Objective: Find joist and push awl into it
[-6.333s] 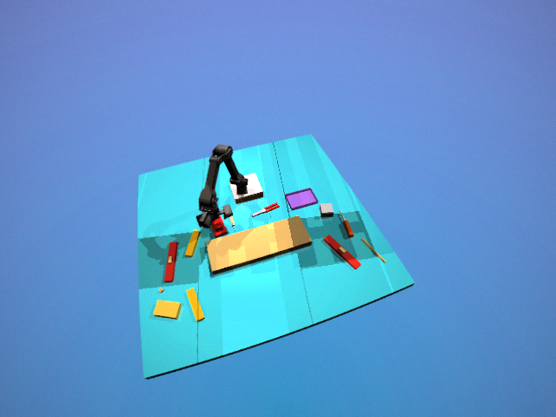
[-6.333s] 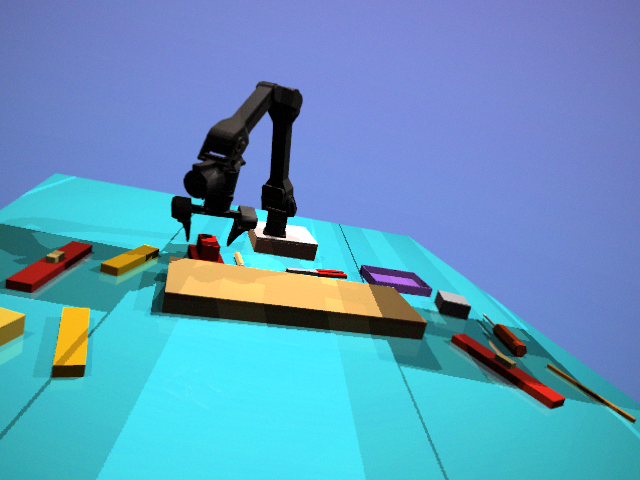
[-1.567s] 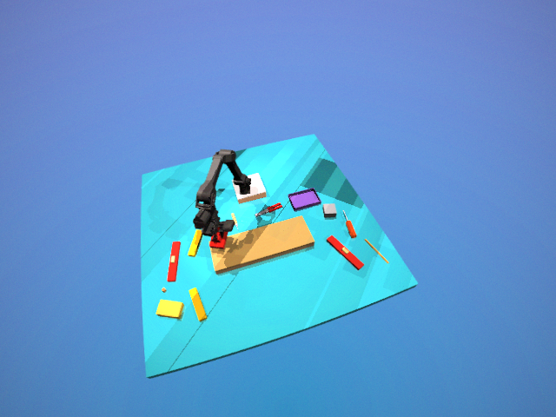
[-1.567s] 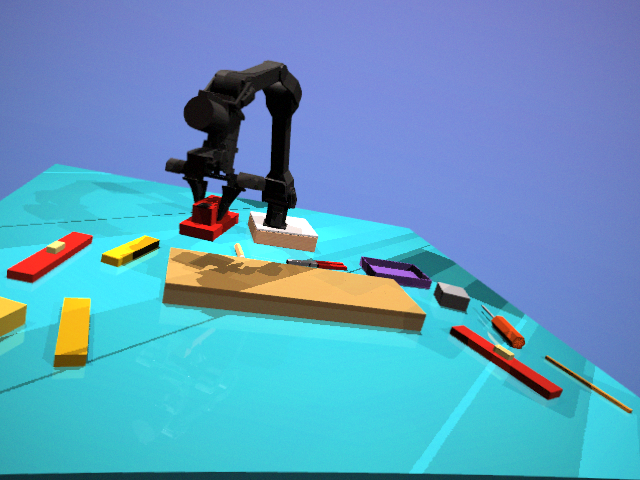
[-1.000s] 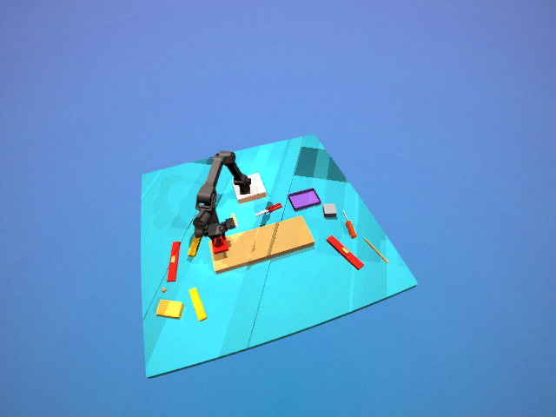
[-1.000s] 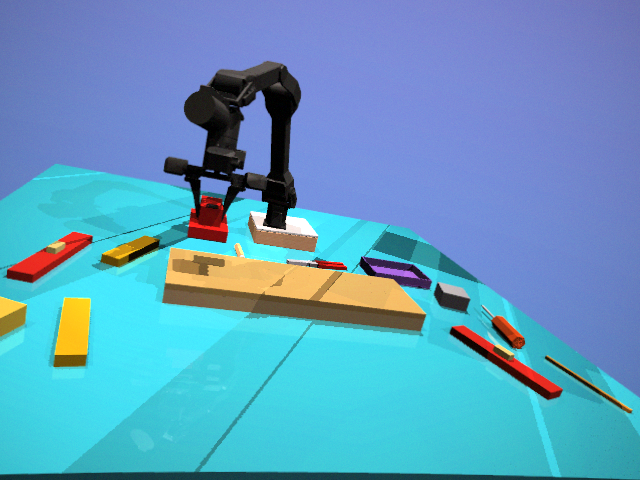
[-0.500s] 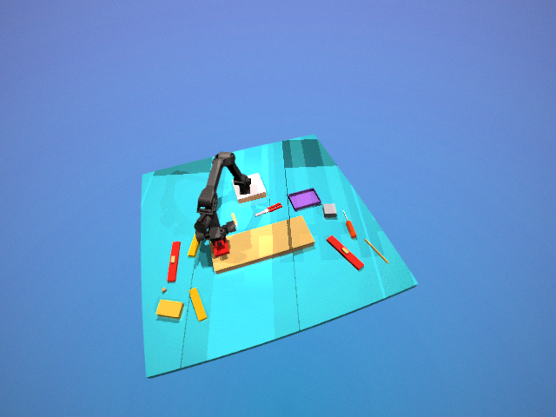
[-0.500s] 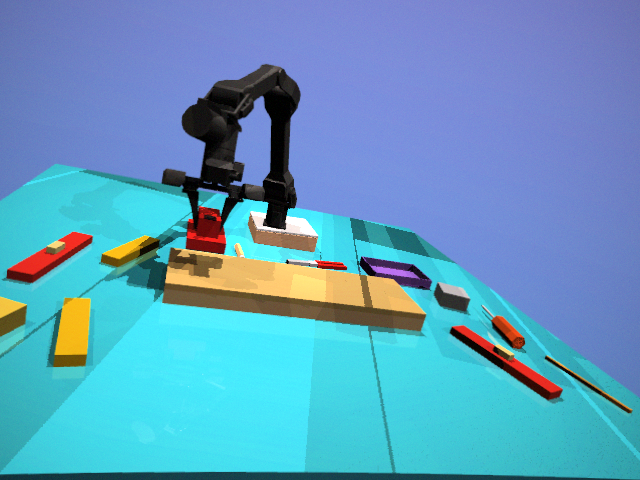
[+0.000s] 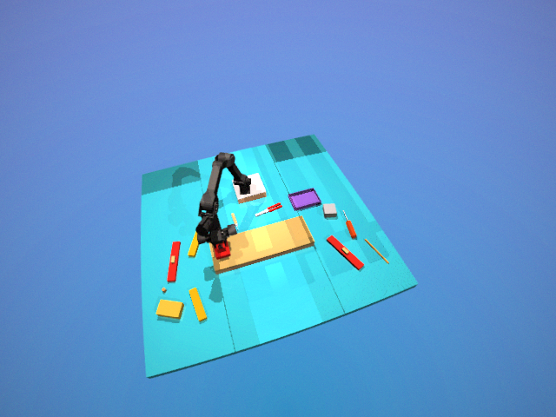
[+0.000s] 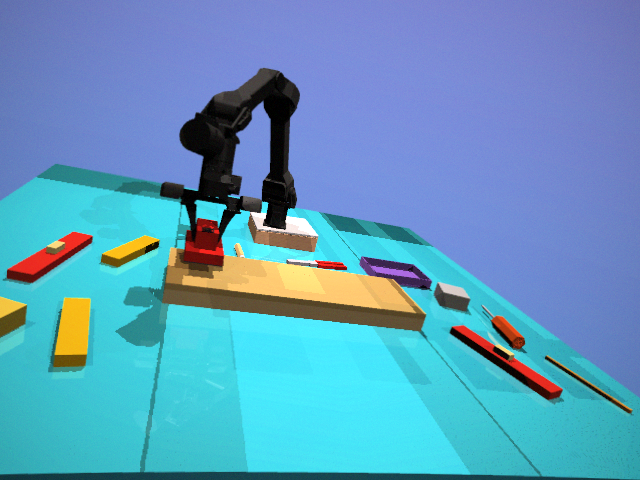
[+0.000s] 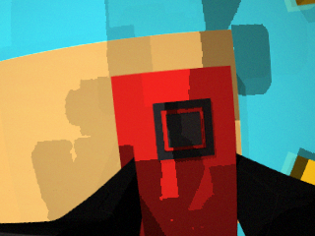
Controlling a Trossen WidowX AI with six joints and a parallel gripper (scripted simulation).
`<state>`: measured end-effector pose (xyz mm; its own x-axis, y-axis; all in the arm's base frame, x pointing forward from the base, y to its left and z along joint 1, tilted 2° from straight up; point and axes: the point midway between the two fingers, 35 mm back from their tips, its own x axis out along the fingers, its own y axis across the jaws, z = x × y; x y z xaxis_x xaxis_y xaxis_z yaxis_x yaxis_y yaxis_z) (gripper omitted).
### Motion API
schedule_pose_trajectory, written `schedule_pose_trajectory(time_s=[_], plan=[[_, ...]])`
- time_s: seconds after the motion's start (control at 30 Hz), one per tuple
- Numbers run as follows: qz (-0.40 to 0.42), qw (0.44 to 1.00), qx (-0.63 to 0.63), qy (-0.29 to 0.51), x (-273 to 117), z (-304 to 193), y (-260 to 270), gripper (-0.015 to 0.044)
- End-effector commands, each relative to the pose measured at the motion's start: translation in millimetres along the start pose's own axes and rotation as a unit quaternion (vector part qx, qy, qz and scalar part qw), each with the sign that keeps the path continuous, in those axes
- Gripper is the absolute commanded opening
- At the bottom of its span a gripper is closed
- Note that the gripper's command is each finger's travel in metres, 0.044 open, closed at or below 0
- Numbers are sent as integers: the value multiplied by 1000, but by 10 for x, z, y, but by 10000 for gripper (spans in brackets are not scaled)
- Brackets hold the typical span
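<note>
Red block-shaped stud finder [image 9: 221, 251] [image 10: 204, 248] [image 11: 172, 98] clenched over the wood-toned panel [image 9: 270, 243] [image 10: 299, 286] [image 11: 54, 103]
Its stepped body is gripped between the black, tapering fingers of the gripper [image 9: 221, 246] [image 10: 207, 230] [image 11: 179, 157].

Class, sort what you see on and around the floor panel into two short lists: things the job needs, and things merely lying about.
Needed:
- red stud finder, held in the pincer
- floor panel
- purple tray
- orange-handled awl

Lying about:
- two red bars
- yellow blocks
- grey block
- red-handled tool
</note>
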<state>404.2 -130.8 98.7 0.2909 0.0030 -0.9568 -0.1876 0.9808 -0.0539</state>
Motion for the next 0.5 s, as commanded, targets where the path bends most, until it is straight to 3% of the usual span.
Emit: schedule_pose_trajectory(time_s=[0.0,0.47], plan=[[0,1000,-2,-4,62,-8,-1,0],[0,1000,-2,-4,230,-58,2,0]])
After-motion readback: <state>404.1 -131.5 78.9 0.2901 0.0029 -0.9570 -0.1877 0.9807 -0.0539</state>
